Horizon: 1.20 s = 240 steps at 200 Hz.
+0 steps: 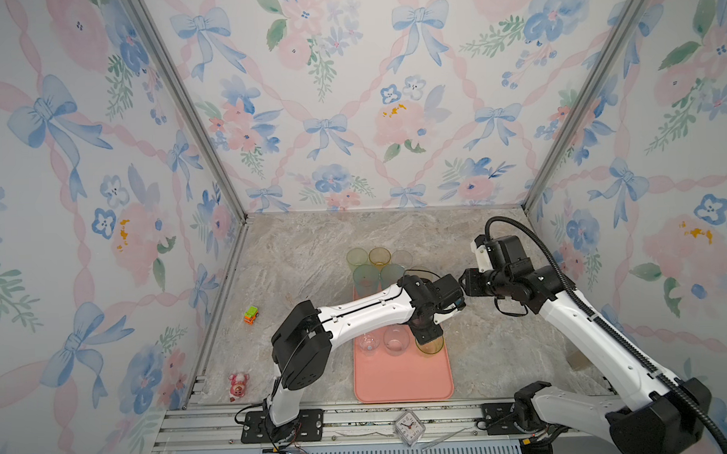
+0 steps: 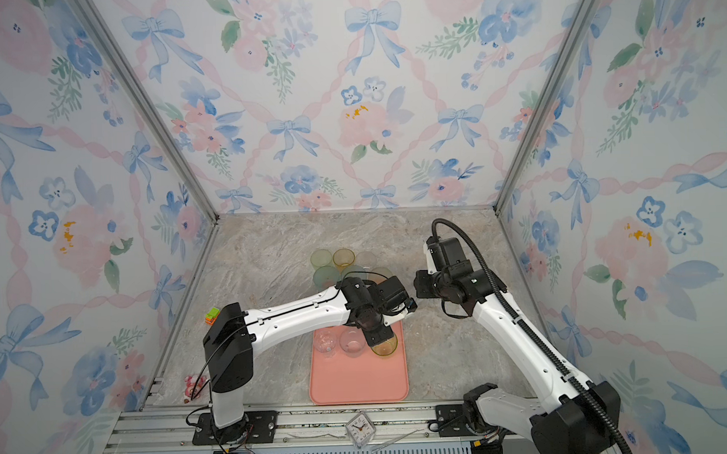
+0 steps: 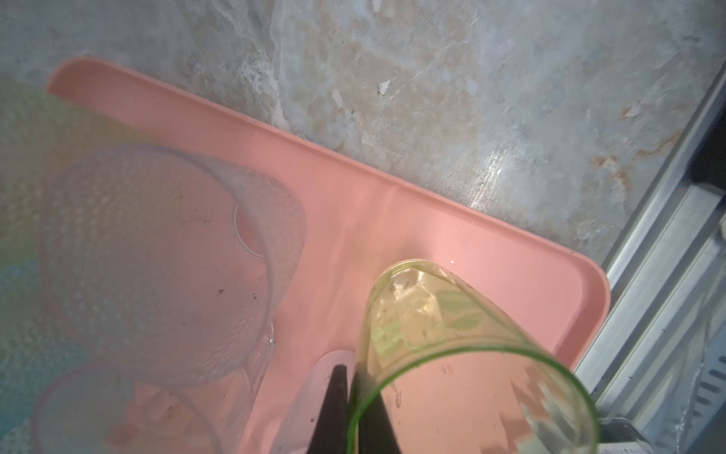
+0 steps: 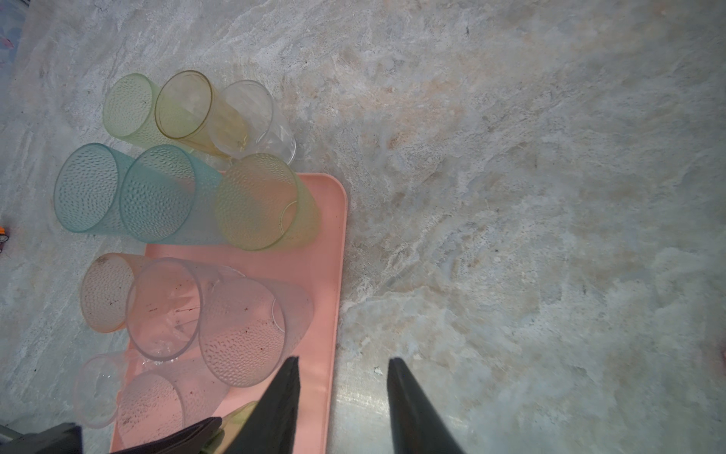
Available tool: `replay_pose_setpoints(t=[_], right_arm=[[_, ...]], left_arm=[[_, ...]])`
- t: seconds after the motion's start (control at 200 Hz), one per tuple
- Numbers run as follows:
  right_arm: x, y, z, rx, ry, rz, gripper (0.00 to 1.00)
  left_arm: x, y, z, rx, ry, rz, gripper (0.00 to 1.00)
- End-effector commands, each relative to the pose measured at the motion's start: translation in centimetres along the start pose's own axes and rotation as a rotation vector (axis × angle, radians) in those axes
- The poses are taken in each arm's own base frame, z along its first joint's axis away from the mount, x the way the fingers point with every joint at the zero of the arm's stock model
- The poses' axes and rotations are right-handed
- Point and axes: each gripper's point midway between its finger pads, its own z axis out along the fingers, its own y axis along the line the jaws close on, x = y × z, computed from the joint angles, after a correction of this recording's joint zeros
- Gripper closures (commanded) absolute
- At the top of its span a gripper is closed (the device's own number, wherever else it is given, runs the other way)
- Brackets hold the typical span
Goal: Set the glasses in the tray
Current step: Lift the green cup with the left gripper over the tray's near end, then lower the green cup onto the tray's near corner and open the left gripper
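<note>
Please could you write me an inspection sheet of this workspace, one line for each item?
Surface: marble-patterned tabletop, flat.
Job's things: pink tray holds clear glasses and others; amber glass and two neighbours stand on the tabletop beyond its far end.
Clutter: toy car, pink toy, small clock at the front.
Grippers: left gripper shut on a yellow-green glass at its rim, over the tray; right gripper open, empty, at the tray's right edge.
Cables: black conduit along the right arm; thin wire by the left arm.
Surroundings: floral walls, aluminium frame.
</note>
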Motion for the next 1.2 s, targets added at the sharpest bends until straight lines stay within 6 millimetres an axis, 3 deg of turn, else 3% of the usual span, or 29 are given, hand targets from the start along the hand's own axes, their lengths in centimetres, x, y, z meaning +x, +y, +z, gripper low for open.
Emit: replay_pose_setpoints(t=[0.0, 0.72, 1.196], right_arm=[[0.3, -0.1, 0.2, -0.007, 0.004, 0.004, 0.59], [0.4, -0.6, 1.4, -0.002, 0.028, 0.008, 0.59], [0.6, -0.7, 1.9, -0.007, 0.040, 0.009, 0.59]], left_arm=[[-0.4, 0.1, 0.4, 0.018, 0.008, 0.017, 1.00], [-0.1, 1.0, 3.0, 0.036, 0.063, 0.013, 1.00], [-0.4, 1.5, 3.0, 0.025, 0.060, 0.006, 1.00]])
